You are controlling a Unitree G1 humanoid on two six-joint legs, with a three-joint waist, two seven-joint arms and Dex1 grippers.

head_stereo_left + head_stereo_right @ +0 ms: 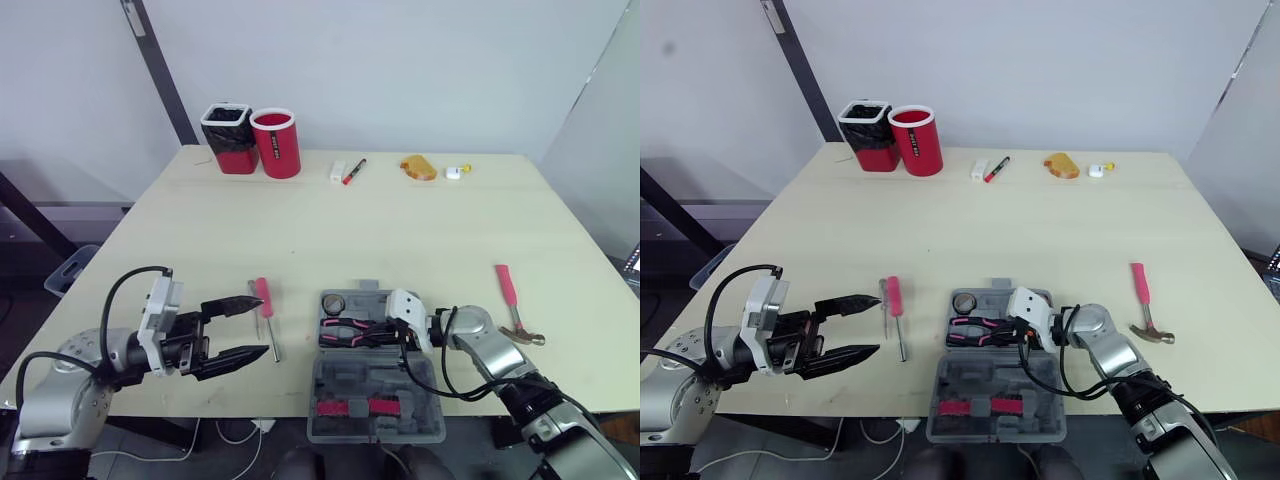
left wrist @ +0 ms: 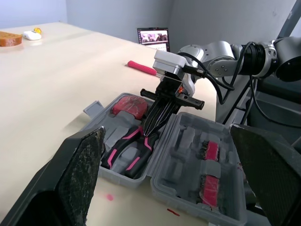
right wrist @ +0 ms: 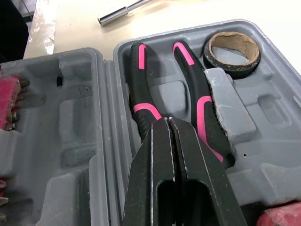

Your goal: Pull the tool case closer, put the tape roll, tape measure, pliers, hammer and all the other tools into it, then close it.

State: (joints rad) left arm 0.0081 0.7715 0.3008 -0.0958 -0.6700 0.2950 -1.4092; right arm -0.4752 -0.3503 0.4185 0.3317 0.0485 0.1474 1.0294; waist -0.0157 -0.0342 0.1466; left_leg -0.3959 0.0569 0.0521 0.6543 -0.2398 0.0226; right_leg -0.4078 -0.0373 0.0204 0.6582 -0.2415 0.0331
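A: Black fingers at the far left: left tool (image 1: 260,325), spread wide, empty, raised well over the near edge of the desk (image 1: 420,230). Anything hard to make out beside it?

B: Just beside the fingertips, a screwdriver (image 1: 263,297) with a pink handle, flat on the desk. Next to that, a thin metal piece (image 1: 883,294), too small to name.

A: And the tool case (image 1: 340,385)?

B: Grey, open flat at the near edge. Tape roll (image 1: 333,303) in a corner pocket of the far half, pliers (image 1: 345,332) with black-and-pink handles lying beside it. Pink pieces (image 1: 355,407) in the near half, too blurred to name.

A: Right tool?

B: Right tool (image 3: 168,121) with fingers pressed together and nothing seen between them, tips right over the pliers' handles. Touching or not, cannot tell. Part of the far half hidden behind its white housing from the head views. From the wrists, a red object (image 2: 131,104) there, cut off, not identifiable.

A: Further right?

B: Hammer (image 1: 512,300), pink handle, on the desk, apart from the case.

A: Surface and room?

B: Pale wood. Along the far edge, a black-lined bin (image 1: 228,138) just beside a red cup (image 1: 277,143), then a red pen (image 1: 354,171) and an orange lump (image 1: 419,167). White walls behind, a dark slanted pole (image 1: 160,70) at the left, cables (image 1: 230,432) on the floor below.
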